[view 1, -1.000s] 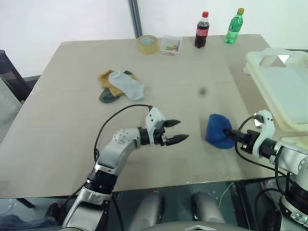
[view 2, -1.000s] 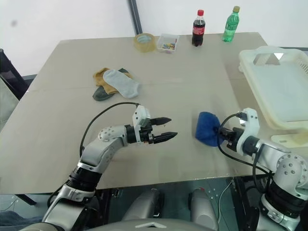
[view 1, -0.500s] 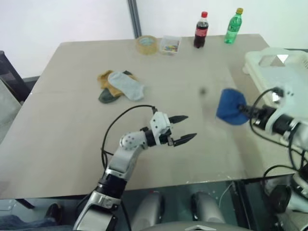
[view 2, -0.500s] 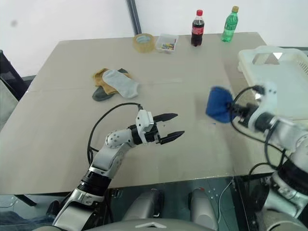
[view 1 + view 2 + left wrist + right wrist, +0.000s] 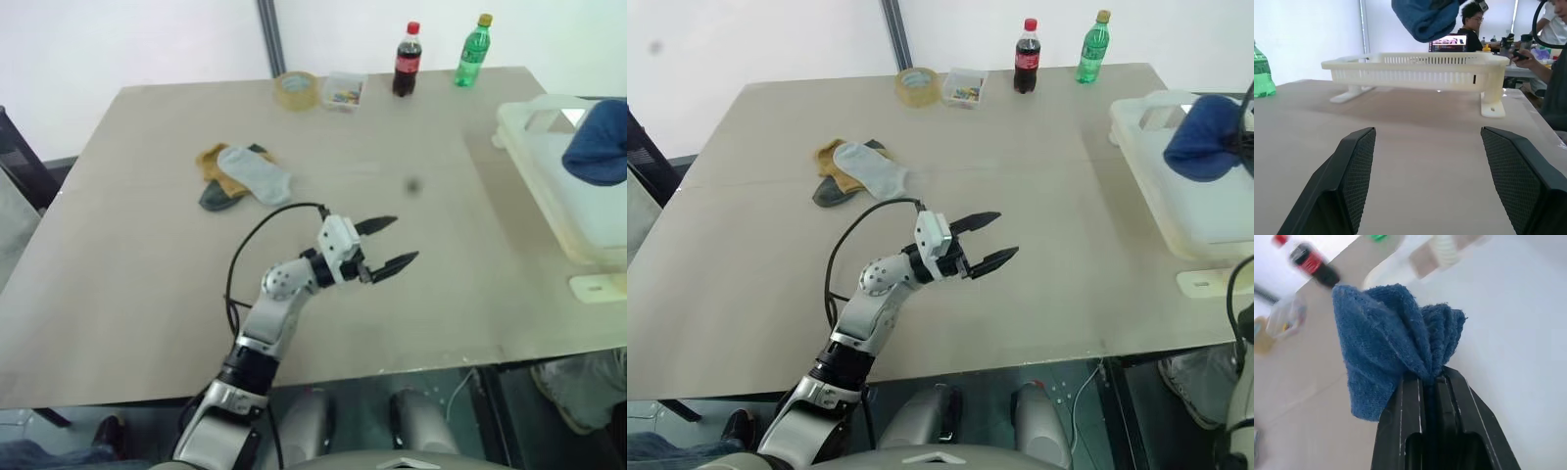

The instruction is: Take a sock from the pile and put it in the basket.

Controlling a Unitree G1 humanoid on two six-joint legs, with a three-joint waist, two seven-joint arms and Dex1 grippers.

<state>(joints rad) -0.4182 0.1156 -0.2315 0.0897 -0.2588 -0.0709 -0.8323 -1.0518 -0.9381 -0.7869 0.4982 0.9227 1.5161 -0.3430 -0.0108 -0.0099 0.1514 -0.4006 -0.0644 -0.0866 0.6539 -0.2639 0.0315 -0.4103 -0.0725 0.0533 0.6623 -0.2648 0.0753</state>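
Blue sock (image 5: 1203, 150) is pinched in the closed right gripper (image 5: 1431, 380) above the basket (image 5: 1136, 157), not yet released; left gripper (image 5: 991, 241) is held open, empty.

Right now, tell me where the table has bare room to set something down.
Bare: the wide stretch between the pile and the basket, and the near-left corner. Crowded: the far edge, with tape roll, clear box and two bottles.
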